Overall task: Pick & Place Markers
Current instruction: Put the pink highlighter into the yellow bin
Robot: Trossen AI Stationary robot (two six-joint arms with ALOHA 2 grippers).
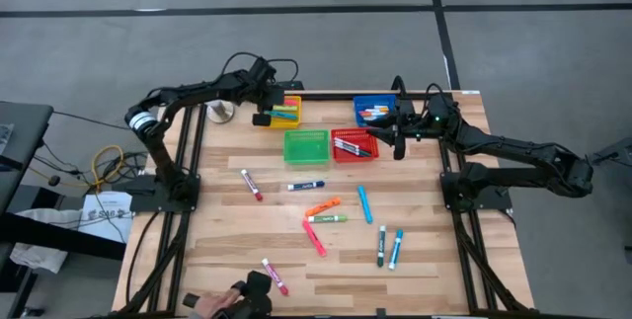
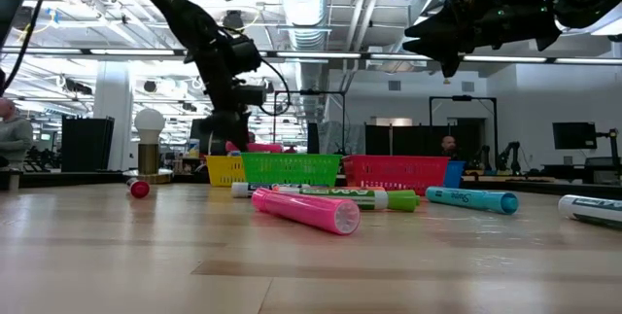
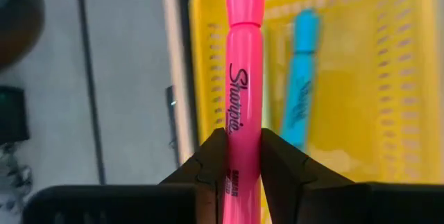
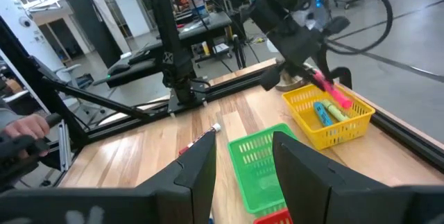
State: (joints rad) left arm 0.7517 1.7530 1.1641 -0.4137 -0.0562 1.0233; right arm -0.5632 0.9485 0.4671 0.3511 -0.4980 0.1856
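A pink marker (image 2: 306,209) is seen lying nearest the low camera on the wooden table (image 1: 217,260), with a green-and-white marker (image 2: 362,197) and a light blue marker (image 2: 473,199) just behind it. From above, nine markers are shown scattered across the middle and near part of the table, among them a red-capped one (image 1: 252,185), a dark blue one (image 1: 306,186), an orange one (image 1: 323,206) and a pink one (image 1: 275,277) close to the near edge. A person's hand (image 1: 212,304) is visible at that near edge.

Farther back, four small baskets are grouped: a green basket (image 1: 306,146) beside a red basket (image 1: 355,146), with a yellow basket (image 1: 286,112) and a blue basket (image 1: 373,110) behind them. Markers are seen in the red, blue and yellow baskets.

The left gripper (image 3: 243,151) is clamped on a pink marker (image 3: 241,78), held just above the yellow basket's edge; a light blue marker (image 3: 300,85) is seen inside that basket. The right gripper (image 1: 399,145) is held above the table beside the red basket, its fingers (image 4: 198,172) standing apart with nothing between them.
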